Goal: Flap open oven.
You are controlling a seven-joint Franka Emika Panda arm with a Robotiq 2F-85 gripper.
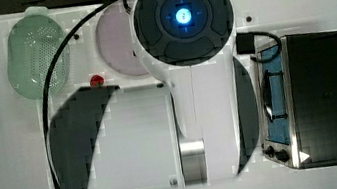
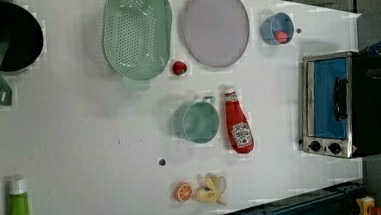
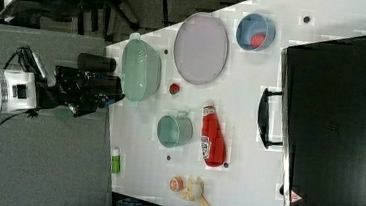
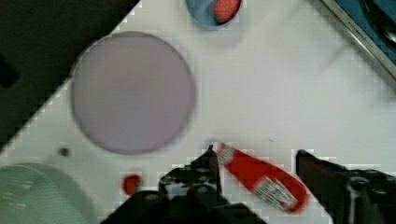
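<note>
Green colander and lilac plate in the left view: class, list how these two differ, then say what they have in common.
The green colander is pale green, while the lilac plate is pale purple. The colander is a deep bowl dotted with holes; the plate is flat and plain. The colander has a tab handle at its rim; the plate has none. Both are oval, lie side by side on the white table, and hold nothing.

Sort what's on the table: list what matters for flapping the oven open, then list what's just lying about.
For the job:
- oven, door shut, with its bar handle
- gripper, open, above the ketchup bottle

Lying about:
- ketchup bottle
- green cup
- colander
- plate
- blue bowl
- green bottle
</note>
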